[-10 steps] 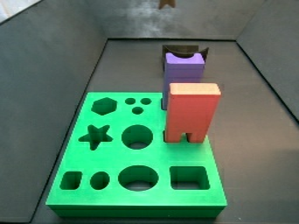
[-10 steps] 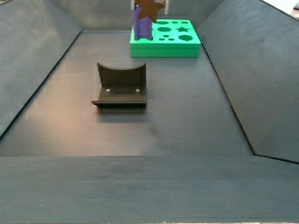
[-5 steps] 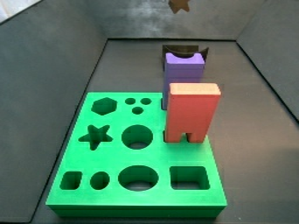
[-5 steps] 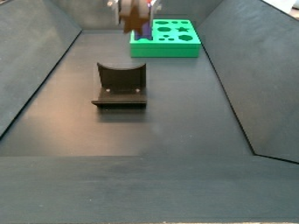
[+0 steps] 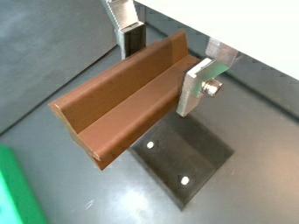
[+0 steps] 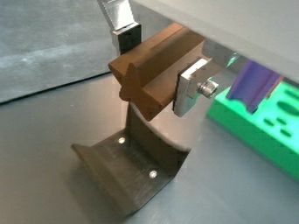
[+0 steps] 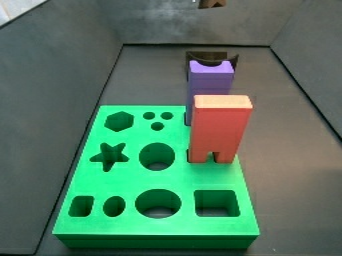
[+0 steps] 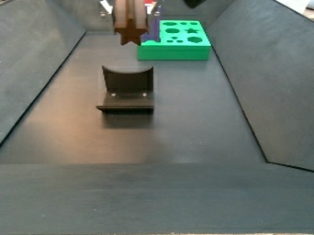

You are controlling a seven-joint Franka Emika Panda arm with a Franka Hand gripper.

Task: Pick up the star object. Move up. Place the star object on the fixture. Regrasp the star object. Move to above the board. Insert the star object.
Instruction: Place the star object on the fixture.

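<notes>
Both wrist views showed one star object (image 5: 122,101), a wood-brown prism, pinched across its width between the two silver fingers (image 5: 205,83) of the tool (image 5: 163,61). The tool's jaws were pressed against the two sides of the piece, and its star-shaped end face pointed away from the tool. Under the piece, on the dark table (image 5: 47,61), lay one dark fixture (image 6: 135,171) with a curved wall and a base plate with two light dots; the piece hung above it and did not touch it.

In a side view the tool (image 8: 127,16) hung in the air with the star object (image 8: 128,26) under it, above the fixture (image 8: 127,90) and towards the far edge of the table. The arm came down from the top of the picture; little of it was visible.

In a side view I counted one green board (image 7: 94,215) near the near edge of the table, one salmon-red arched block (image 7: 221,128) standing on it, and one purple block (image 7: 210,80) behind that. The board had nine larger holes and three small dots.
</notes>
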